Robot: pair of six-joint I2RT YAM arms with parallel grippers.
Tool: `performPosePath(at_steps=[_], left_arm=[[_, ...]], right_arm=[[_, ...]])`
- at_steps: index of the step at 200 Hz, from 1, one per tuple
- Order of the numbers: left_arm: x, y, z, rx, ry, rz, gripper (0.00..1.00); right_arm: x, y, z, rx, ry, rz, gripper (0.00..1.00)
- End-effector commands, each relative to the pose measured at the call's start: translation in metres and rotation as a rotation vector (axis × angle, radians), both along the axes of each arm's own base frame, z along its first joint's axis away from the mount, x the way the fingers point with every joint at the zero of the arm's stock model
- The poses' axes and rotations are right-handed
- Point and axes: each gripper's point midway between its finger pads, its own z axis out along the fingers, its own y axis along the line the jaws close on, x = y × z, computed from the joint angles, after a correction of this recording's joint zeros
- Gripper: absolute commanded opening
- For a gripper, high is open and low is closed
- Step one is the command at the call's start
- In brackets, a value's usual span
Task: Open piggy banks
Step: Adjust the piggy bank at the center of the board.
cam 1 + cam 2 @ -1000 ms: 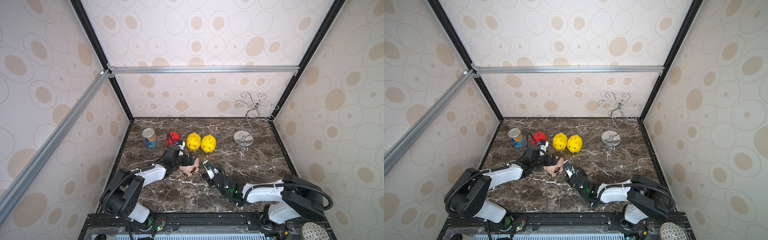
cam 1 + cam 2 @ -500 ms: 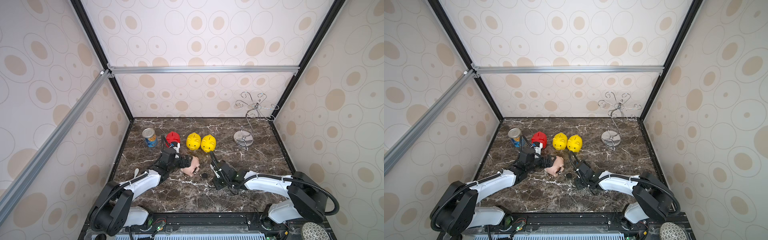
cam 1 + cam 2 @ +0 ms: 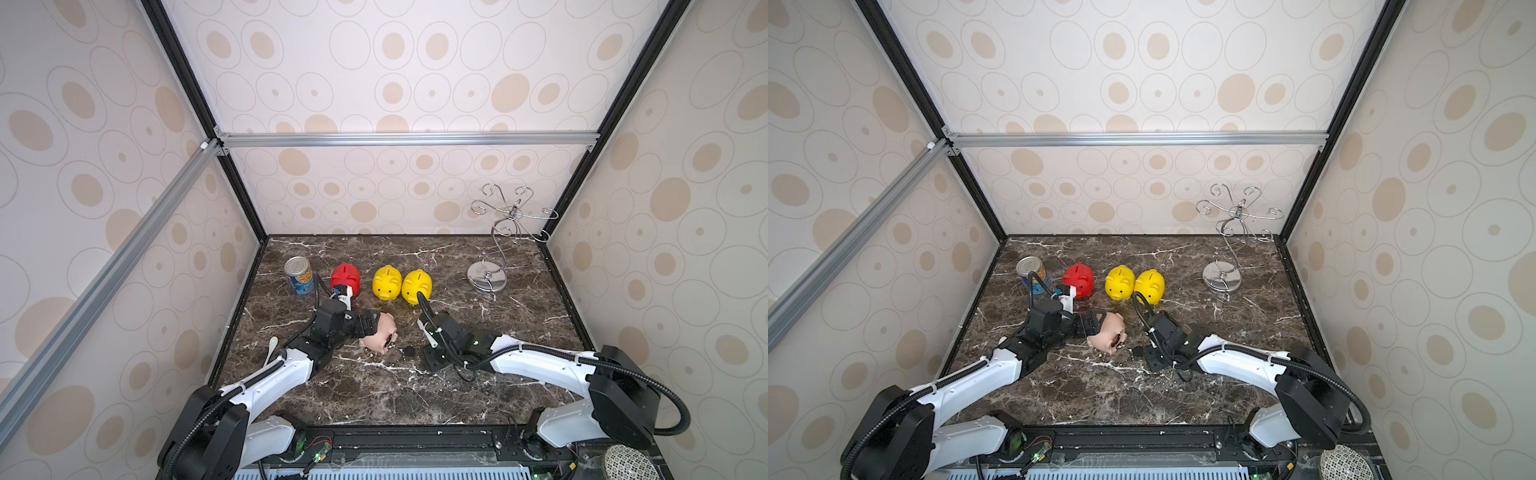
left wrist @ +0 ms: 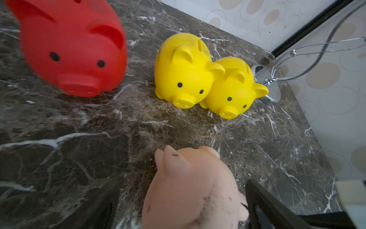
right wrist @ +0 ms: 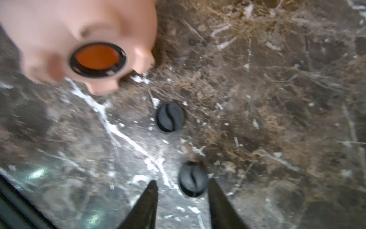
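The pale pink piggy bank [image 3: 380,337] [image 3: 1106,334] lies on its side mid-table. Its round belly hole [image 5: 98,58] is uncovered and shows orange inside. My left gripper [image 3: 370,326] [image 4: 180,186] stands open, with a finger on each side of the pink pig and a gap showing on one side. My right gripper [image 3: 430,360] [image 5: 182,181] is open, low over the marble just right of the pig. One black plug [image 5: 193,182] lies on the table at its tips, and another plug [image 5: 170,117] lies nearer the pig. The red piggy bank [image 3: 345,276] and two yellow piggy banks [image 3: 386,282] [image 3: 417,284] stand upright in a row behind.
A blue-labelled tin can [image 3: 299,275] stands left of the red pig, near the left wall. A chrome wire stand [image 3: 487,279] is at the back right. Patterned walls close in the marble table [image 3: 374,399] on three sides.
My left gripper has opened wider around the pink pig. My right gripper drew a little away from the pig, went from shut to open, and the black plug now lies on the table.
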Motion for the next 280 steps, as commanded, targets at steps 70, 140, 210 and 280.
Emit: performPosePath(at_steps=[70,140,210,280], left_arm=[[-0.009,0.078,0.026,0.039,-0.050,0.369,1.00],[-0.001,0.066,0.029,0.030,-0.054,0.311,1.00],[0.005,0.023,0.023,-0.029,-0.016,0.106,0.99],[0.009,0.004,0.025,0.006,-0.031,0.044,0.97]], right_arm=[[0.020,0.086,0.017,-0.115,-0.149,0.089,0.69],[0.065,0.037,0.017,-0.114,-0.166,-0.070,0.62],[0.077,0.012,0.013,0.002,-0.100,-0.134,0.57],[0.070,0.025,0.008,0.058,-0.061,-0.086,0.51]])
